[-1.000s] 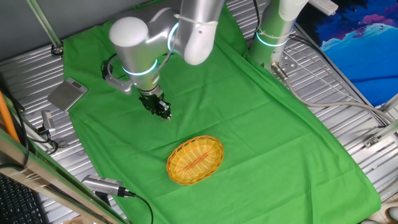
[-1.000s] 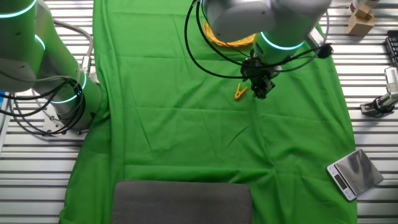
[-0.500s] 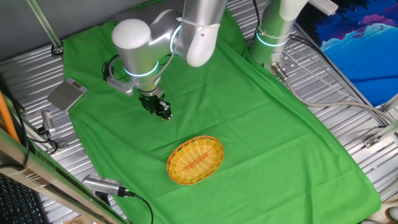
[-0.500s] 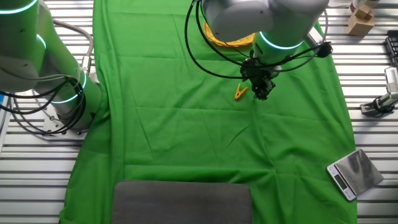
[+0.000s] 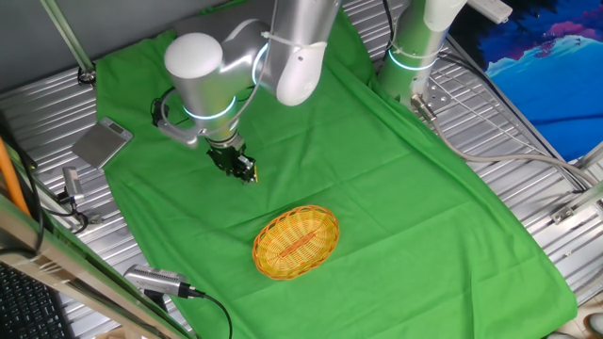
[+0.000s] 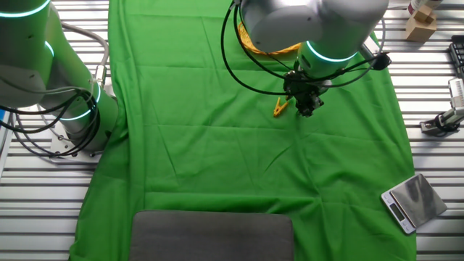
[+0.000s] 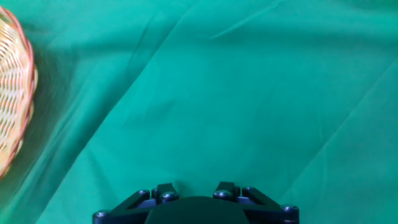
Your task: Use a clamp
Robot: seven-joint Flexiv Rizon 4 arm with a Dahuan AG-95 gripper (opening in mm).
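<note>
The clamp [image 6: 280, 107] is a tiny yellow-orange clip lying on the green cloth [image 6: 217, 159]. My gripper [image 6: 307, 109] hangs low over the cloth just to the right of it in that view, a small gap apart, with nothing seen in it. In the one fixed view the gripper [image 5: 245, 170] is dark and small, and the clamp is mostly hidden behind it. The hand view shows the dark gripper base [image 7: 196, 208] above bare cloth; the fingertips and the clamp do not show there. I cannot make out how the jaws stand.
An oval yellow wicker basket [image 5: 296, 242] sits on the cloth near the gripper; its rim shows at the left edge of the hand view [image 7: 13, 106]. A small scale [image 6: 412, 202] lies on the metal table beside the cloth. A second arm's base [image 5: 413, 52] stands at the far side.
The arm and gripper have shifted slightly, a few pixels, away from the clamp's side. The clamp has not moved.
</note>
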